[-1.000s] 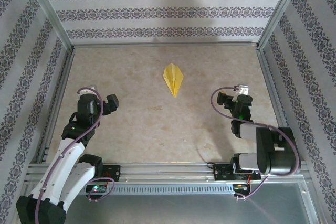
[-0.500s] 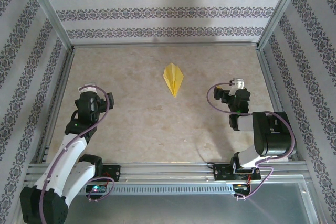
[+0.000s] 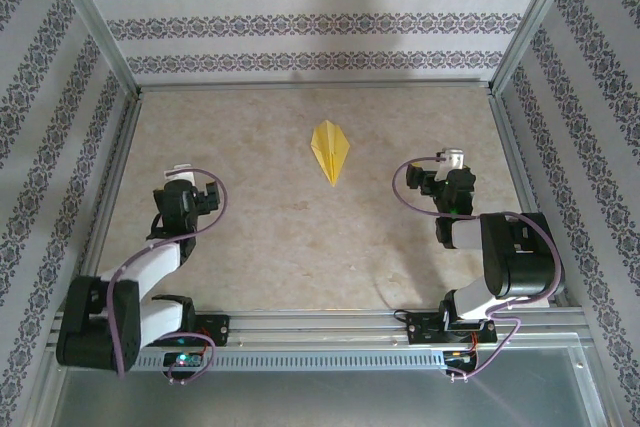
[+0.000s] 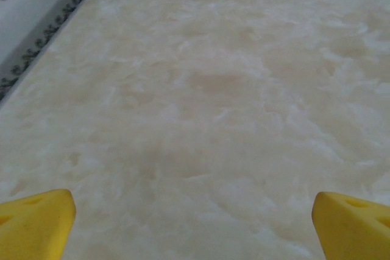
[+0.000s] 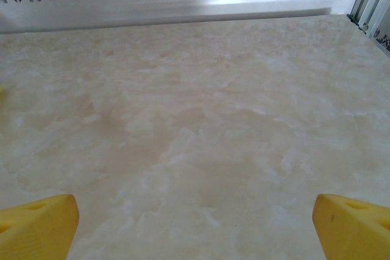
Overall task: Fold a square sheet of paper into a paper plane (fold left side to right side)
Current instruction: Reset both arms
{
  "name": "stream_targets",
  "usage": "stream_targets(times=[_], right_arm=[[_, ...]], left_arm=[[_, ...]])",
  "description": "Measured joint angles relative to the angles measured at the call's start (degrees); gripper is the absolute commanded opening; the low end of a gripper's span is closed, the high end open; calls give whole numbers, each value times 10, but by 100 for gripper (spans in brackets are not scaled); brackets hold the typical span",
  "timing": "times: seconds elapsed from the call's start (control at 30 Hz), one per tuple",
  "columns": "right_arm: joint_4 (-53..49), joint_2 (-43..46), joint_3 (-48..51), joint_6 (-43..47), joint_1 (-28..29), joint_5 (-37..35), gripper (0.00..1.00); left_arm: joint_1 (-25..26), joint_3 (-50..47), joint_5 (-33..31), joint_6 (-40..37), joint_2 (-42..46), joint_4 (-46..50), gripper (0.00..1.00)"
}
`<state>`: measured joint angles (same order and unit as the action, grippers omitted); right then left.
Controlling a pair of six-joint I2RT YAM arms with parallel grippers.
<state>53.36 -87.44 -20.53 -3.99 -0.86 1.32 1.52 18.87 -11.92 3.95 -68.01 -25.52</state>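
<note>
The square sheet of paper (image 3: 330, 150) is yellow and lies folded into a slim pointed paper plane with a centre crease. It rests flat at the middle of the table, its tip pointing toward the arms. My left gripper (image 3: 188, 191) hovers low over the table to the near left of it, well apart. In the left wrist view that gripper (image 4: 194, 226) is open, with bare table between its yellow fingertips (image 4: 35, 222). My right gripper (image 3: 446, 180) sits to the near right of the paper. It (image 5: 195, 226) is also open, its fingertips (image 5: 38, 223) wide apart with nothing between them.
The beige marbled table (image 3: 250, 237) is boxed in by patterned walls (image 3: 320, 22) and aluminium posts (image 3: 95, 22). A metal rail (image 3: 320, 325) runs along the near edge between the arm bases.
The left arm has folded back toward its base, with its gripper sinking lower. The right gripper shifted a little left and away, then held still. The paper has not moved.
</note>
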Motion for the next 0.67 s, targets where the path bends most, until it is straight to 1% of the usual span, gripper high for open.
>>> stream_targets(times=[0.13,0.3,0.4,0.5,0.67], right_arm=[[0,0,0,2,0,-1,98],[0,0,0,5,0,-4,98],[0,0,0,8,0,-4,98],[0,0,0,10,0,-4,99],[-4,0,0,12,5,-8,98]], left_arm=[[-2,-15,29,-17,-81,-127,100],[-9,-14,74,-21,-144,-209,100],[-9,-14,98,-25,-217,-295,100],[-9,-15,109,-25,-232,-301,100],[-9,10,105,-25,-232,-302,100]])
